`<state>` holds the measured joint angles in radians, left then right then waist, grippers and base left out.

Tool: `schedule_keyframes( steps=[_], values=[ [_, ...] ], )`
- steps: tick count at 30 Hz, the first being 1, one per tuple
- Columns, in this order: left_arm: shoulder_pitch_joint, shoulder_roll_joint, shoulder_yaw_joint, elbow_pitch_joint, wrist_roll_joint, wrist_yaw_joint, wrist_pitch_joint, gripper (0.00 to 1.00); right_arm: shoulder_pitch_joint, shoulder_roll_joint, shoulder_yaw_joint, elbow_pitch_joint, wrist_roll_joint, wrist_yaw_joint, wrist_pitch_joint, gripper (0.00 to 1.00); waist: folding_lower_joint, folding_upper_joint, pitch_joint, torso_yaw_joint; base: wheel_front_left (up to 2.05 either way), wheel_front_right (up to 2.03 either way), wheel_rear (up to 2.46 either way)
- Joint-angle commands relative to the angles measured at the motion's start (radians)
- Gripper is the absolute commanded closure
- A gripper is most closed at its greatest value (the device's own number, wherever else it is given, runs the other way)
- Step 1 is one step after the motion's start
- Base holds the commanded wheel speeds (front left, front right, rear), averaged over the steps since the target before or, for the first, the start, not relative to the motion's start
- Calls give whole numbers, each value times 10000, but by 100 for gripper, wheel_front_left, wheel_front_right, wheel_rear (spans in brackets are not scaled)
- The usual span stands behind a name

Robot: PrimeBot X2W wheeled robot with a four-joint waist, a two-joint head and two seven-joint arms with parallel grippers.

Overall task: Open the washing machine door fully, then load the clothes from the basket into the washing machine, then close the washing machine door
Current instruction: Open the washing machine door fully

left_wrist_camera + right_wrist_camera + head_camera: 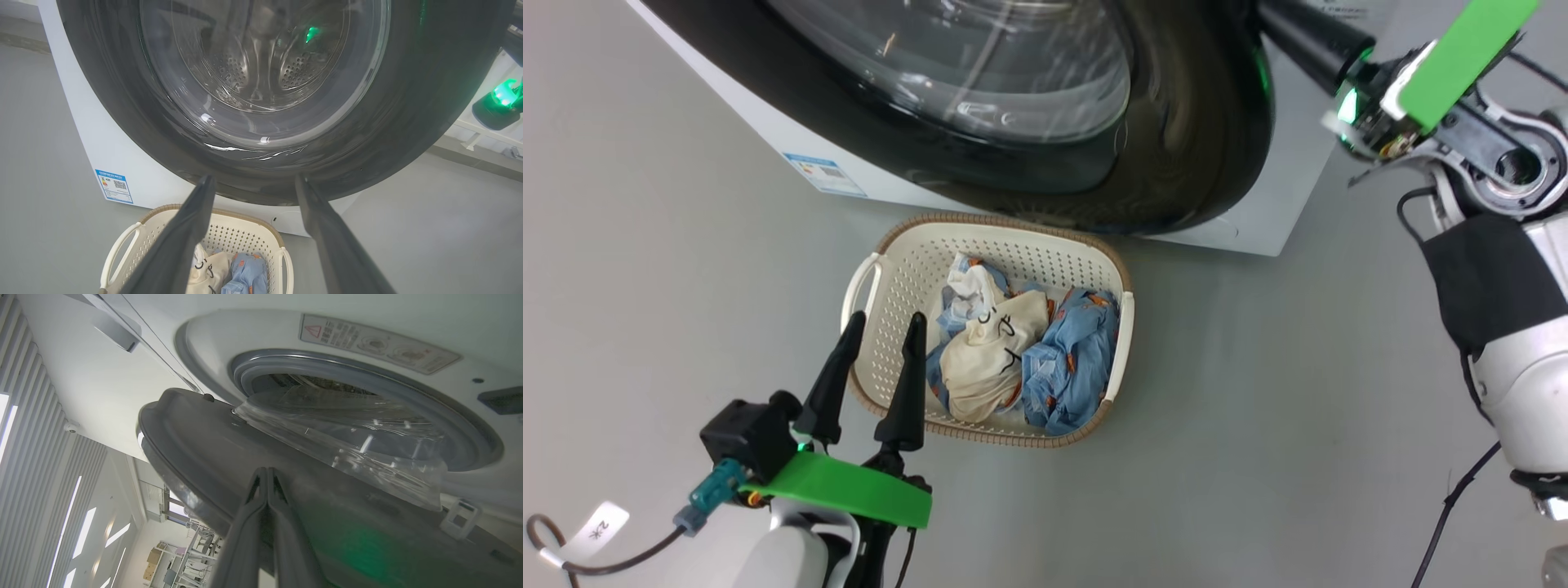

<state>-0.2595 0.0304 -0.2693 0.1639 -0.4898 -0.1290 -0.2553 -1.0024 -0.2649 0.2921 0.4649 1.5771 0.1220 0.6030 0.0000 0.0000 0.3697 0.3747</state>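
Now, down at 7 o'clock of the head view: catching the left end effector (885, 322), released, spread wide, gripping nothing, and showing across the 9 o'clock side of the basket (1029, 253). Dead centre on the grey floor (645, 327), spotting that basket holding the clothes (1013, 351): cream with black marks in the middle, light blue with orange print toward 3 o'clock, white toward 11 o'clock. Just beyond, at 12 o'clock, meeting the washing machine door (1201, 147), standing partly open from the washing machine (1258, 220), with a blue label (825, 173) out at 10 o'clock. From the left wrist view, peering through the glass at the steel drum (229, 69). Over to the right wrist view: finding the right end effector (265, 471) clenched tight on nothing, lying along the door's grey inner face; cannot tell about actual contact. Up toward 2 o'clock there, seeing the glass bowl (347, 437) part-way out of the grey gasket (480, 437).
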Motion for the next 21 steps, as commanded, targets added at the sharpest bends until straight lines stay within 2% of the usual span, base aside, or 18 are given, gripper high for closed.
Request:
schedule_keyframes(
  steps=[1, 21],
  values=[
    [160, 198, 411, -184, 176, -17, -65, 0, 326, 370, 241, -341, 21, 87, 175, 100, 0, 0, -173, -40, 0, 0, 0],
    [1079, 359, 855, -215, 857, -17, -65, 0, 2097, 878, 839, -1054, 201, 87, 953, 100, 0, 0, -1778, -174, 0, 0, 0]
  ],
)
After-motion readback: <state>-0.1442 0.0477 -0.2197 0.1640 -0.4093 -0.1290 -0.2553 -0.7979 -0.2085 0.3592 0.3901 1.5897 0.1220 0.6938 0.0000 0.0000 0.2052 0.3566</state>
